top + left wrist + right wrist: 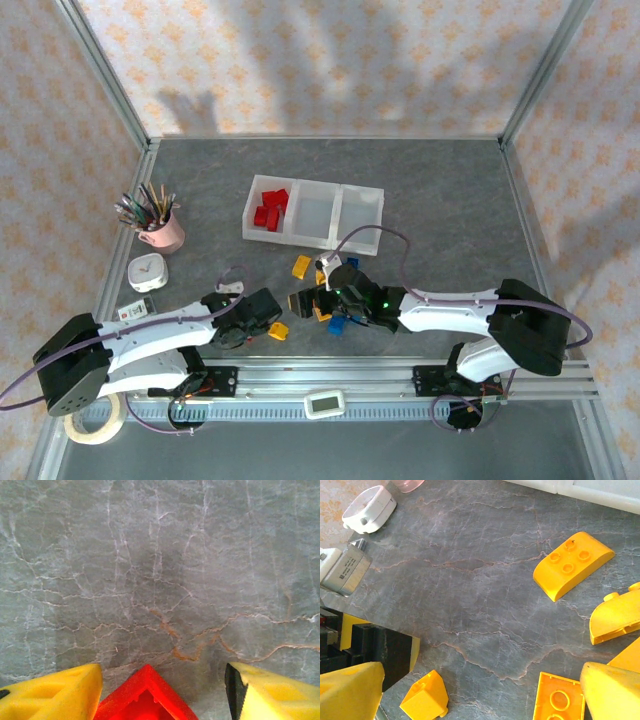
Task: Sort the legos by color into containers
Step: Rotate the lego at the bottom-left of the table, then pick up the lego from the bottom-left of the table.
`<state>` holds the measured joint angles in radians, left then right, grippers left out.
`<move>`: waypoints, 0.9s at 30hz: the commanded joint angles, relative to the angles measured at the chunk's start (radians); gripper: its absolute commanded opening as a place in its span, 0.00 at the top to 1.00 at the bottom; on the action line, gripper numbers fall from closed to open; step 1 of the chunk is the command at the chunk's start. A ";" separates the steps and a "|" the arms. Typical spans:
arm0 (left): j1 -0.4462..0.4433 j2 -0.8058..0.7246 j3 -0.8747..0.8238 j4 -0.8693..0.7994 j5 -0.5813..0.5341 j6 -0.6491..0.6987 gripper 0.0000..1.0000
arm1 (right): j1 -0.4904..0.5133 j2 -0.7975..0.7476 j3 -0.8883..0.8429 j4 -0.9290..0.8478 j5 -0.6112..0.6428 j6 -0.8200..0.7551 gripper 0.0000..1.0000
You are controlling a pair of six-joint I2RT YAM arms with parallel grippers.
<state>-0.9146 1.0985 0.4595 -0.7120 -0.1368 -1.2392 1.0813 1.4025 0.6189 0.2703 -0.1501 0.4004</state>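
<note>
Legos: loose yellow and blue ones lay mid-table toward the near edge, between the tray [300, 236] and the arm bases, among them a yellow brick [300, 265] and a blue brick [337, 325].
Handling: judged light, stiff and hard, with smooth sides that could slip or flip under a skewed pinch. They would best be taken across two flat parallel sides, not over the studs or a curve.
Rounded brick [572, 565]: lay studs up with a curved top edge, so its straight sides looked the safer hold.
Plate [559, 700]: low and flat on the table [470, 580], with little wall to pinch. It was probably the most awkward piece.
Tray place: toward the far edge, about midway along it.
Left compartment [250, 205]: held a pile of red bricks [270, 212] and no other colour.
Middle compartment [318, 212]: looked empty.
Right compartment [362, 208]: looked empty.
Left gripper [161, 677]: jaws stood apart with a red brick [145, 700] between them. It touched one finger [55, 695] and was clear of the other, and whether it was grasped could not be told.
Right gripper [480, 680]: jaws were released wide, well above the yellow pieces, grasping nothing.
</note>
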 commanded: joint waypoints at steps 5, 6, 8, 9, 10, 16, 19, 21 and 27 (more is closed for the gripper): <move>-0.031 0.004 -0.031 -0.002 0.010 -0.074 0.28 | 0.006 0.024 0.034 -0.002 0.026 0.006 0.00; -0.033 0.008 -0.030 -0.020 0.003 -0.088 0.27 | 0.006 0.024 0.034 -0.002 0.025 0.005 0.00; -0.040 0.009 -0.028 -0.030 0.001 -0.099 0.27 | 0.006 0.024 0.032 0.001 0.027 0.006 0.00; -0.048 0.008 -0.031 -0.021 0.006 -0.104 0.27 | 0.006 0.024 0.030 0.002 0.028 0.006 0.00; -0.054 0.008 -0.034 -0.008 0.013 -0.110 0.27 | 0.006 0.023 0.030 0.002 0.028 0.007 0.00; -0.060 0.018 -0.023 0.007 -0.007 -0.115 0.33 | 0.005 0.018 0.029 -0.006 0.034 0.005 0.00; -0.060 0.013 -0.010 0.014 -0.014 -0.109 0.36 | 0.006 0.011 0.023 -0.006 0.038 0.009 0.00; -0.060 0.012 -0.003 0.008 -0.029 -0.108 0.39 | 0.006 0.005 0.016 0.000 0.044 0.010 0.00; -0.060 0.011 0.013 0.024 -0.039 -0.098 0.46 | 0.006 0.000 0.010 0.004 0.050 0.015 0.00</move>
<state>-0.9627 1.1046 0.4492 -0.7025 -0.1654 -1.3205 1.0813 1.4208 0.6220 0.2699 -0.1307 0.4053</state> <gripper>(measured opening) 0.544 0.998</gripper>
